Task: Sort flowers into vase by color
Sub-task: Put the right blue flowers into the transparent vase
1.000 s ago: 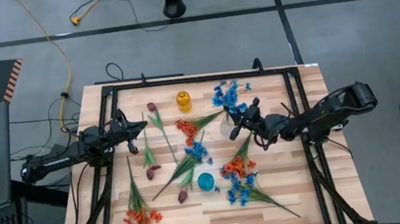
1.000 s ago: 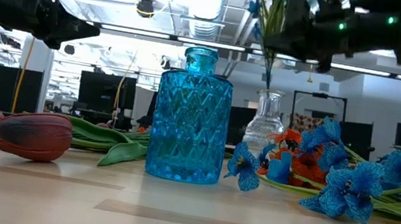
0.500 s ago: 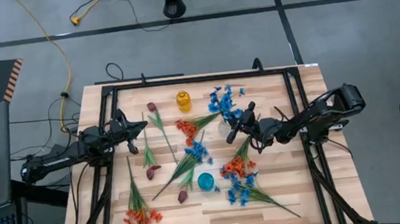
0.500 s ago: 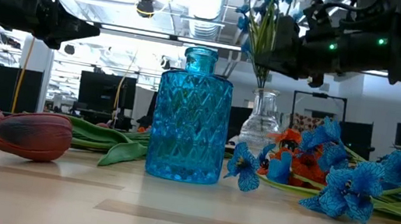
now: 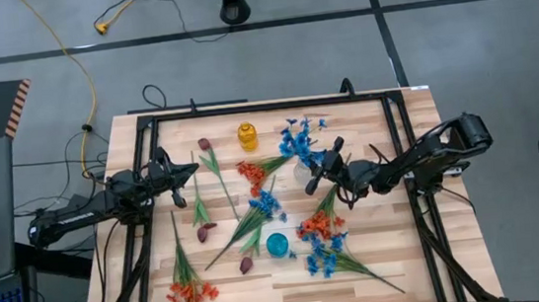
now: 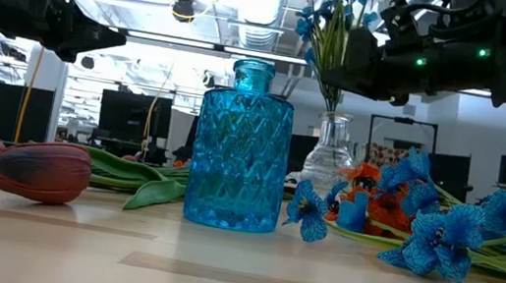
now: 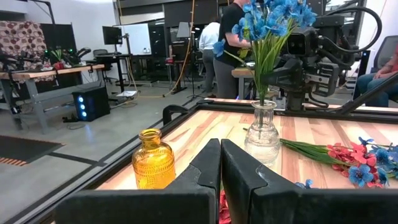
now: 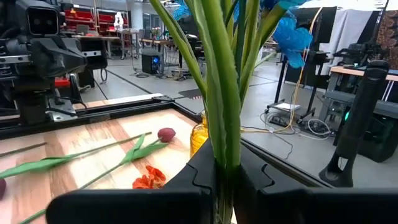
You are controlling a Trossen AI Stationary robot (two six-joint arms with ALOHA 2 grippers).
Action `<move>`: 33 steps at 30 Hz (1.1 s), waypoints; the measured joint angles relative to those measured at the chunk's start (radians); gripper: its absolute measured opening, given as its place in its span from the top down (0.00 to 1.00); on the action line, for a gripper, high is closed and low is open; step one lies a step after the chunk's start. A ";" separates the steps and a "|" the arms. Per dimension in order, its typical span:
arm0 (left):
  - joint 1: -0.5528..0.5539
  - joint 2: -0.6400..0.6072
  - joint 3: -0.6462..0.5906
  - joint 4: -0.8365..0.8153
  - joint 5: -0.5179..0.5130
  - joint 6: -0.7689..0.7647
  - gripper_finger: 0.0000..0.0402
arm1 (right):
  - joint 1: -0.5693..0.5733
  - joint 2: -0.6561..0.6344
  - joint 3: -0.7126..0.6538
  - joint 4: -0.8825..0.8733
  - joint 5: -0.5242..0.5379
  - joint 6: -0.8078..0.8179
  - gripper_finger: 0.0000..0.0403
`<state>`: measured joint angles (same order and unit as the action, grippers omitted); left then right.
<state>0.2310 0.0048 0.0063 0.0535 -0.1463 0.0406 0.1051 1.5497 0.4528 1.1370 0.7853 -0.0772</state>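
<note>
Upright now, the blue flowers stand with stems down the clear vase; the right gripper seemingly grips those stems, though that's hard to confirm. The left gripper waits clenched, well apart.

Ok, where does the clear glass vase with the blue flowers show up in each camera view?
High view: the clear vase sits right of table centre, mostly hidden under its blue flowers.
Low view: right of the blue vase, farther back.
Left wrist view: centre right, beyond the orange vase.
Right wrist view: the vase is not visible; only the stems between the right gripper fingers.
Shared landmark: the blue flowers.
</note>
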 joint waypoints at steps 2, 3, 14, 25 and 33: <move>0.000 0.000 0.000 0.000 0.000 0.000 1.00 | 0.000 0.000 0.000 0.000 0.000 0.000 0.86; 0.000 0.000 0.000 0.000 0.000 0.000 1.00 | 0.000 0.000 0.000 0.000 0.000 0.000 0.86; 0.000 0.000 0.000 0.000 0.000 0.000 1.00 | 0.006 0.000 0.000 -0.016 0.010 -0.002 0.82; 0.000 0.000 0.000 0.000 0.000 0.000 1.00 | 0.040 -0.007 0.000 -0.035 0.141 -0.002 0.56; 0.000 0.000 0.000 0.000 0.000 0.000 1.00 | 0.085 -0.118 0.001 -0.218 0.188 0.098 0.44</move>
<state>0.2306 0.0047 0.0063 0.0536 -0.1463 0.0406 0.1903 1.4322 0.4534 0.9189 0.9733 0.0210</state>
